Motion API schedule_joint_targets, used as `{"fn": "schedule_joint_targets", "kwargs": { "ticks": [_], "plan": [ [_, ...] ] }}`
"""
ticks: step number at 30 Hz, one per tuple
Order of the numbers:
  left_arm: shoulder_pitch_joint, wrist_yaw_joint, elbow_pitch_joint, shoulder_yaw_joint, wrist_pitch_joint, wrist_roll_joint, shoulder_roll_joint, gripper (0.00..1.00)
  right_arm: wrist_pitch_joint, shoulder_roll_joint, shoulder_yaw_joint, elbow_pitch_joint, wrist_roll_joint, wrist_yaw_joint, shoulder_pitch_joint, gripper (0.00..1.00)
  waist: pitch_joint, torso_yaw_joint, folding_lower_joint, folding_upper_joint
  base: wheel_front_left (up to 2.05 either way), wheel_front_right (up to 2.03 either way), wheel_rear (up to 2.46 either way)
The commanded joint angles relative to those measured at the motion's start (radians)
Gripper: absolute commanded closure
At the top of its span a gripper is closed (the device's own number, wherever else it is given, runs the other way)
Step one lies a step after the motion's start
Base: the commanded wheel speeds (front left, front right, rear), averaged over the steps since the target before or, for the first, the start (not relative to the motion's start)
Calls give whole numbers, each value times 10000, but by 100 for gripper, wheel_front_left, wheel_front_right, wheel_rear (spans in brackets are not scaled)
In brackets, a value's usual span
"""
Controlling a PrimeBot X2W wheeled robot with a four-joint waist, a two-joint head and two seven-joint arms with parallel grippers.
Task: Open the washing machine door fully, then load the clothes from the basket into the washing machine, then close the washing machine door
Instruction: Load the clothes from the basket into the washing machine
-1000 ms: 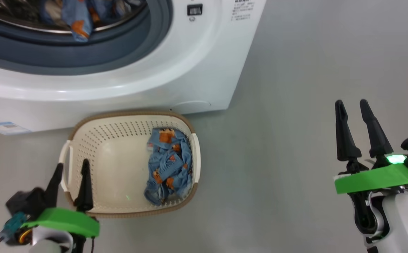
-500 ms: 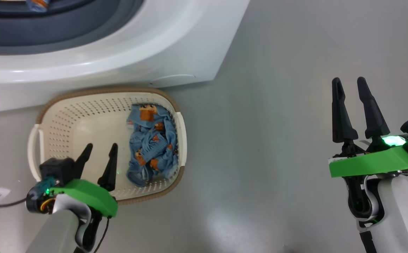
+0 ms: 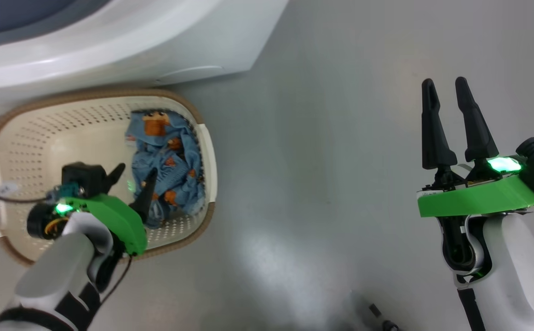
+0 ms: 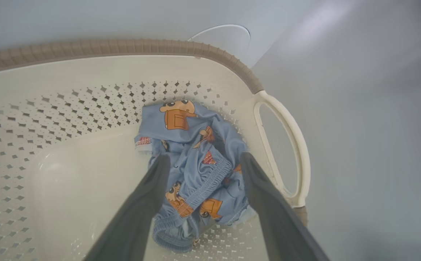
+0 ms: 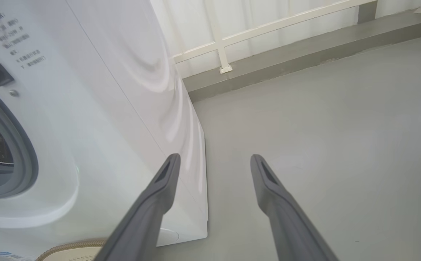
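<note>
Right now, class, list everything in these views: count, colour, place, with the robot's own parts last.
White front-loading washing machine: one, white, grey-blue seal, head view's upper left.
Cream perforated plastic basket: one, cream, brown rim, on floor before machine.
Light blue bear-print clothes: one bundle, blue with orange-brown bears, in basket.
Grey floor: one, grey, beneath everything.
White railing: one, white, beyond the floor's raised edge.
Left gripper: one, dark fingers, open, over the clothes.
Right gripper: one, dark fingers, open, over bare floor.
</note>
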State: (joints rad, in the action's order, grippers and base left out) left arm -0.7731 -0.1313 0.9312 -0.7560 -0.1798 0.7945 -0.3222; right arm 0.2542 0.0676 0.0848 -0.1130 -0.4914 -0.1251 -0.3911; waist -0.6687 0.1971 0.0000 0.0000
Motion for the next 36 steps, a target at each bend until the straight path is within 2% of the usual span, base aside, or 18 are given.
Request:
{"fn": "schedule_joint_targets", "kwargs": {
  "ticks": [1,9,19,26,36],
  "plan": [
    [-176,6,-5,-14,85,230,-394,0,76,-16,215,258,91,-56,20,0,-427,393,0,0,0,0,0],
    [-1085,6,36,-1634,875,1309,-1138,0,76,-124,420,395,67,-56,-201,0,-1070,871,0,0,0,0,0],
    [-2054,6,188,-3046,1449,2433,-1776,0,76,-169,636,624,-29,-56,-355,0,-1684,1155,0,0,0,0,0],
    [-2540,6,338,-3864,1532,3188,-2114,0,76,-172,890,896,-161,-56,-255,0,-1980,1342,0,0,0,0,0],
    [-2929,6,296,-4460,1726,4084,-2385,0,76,-173,905,1092,-240,-56,-96,0,-2221,1543,0,0,0,0,0]
  ]
}}
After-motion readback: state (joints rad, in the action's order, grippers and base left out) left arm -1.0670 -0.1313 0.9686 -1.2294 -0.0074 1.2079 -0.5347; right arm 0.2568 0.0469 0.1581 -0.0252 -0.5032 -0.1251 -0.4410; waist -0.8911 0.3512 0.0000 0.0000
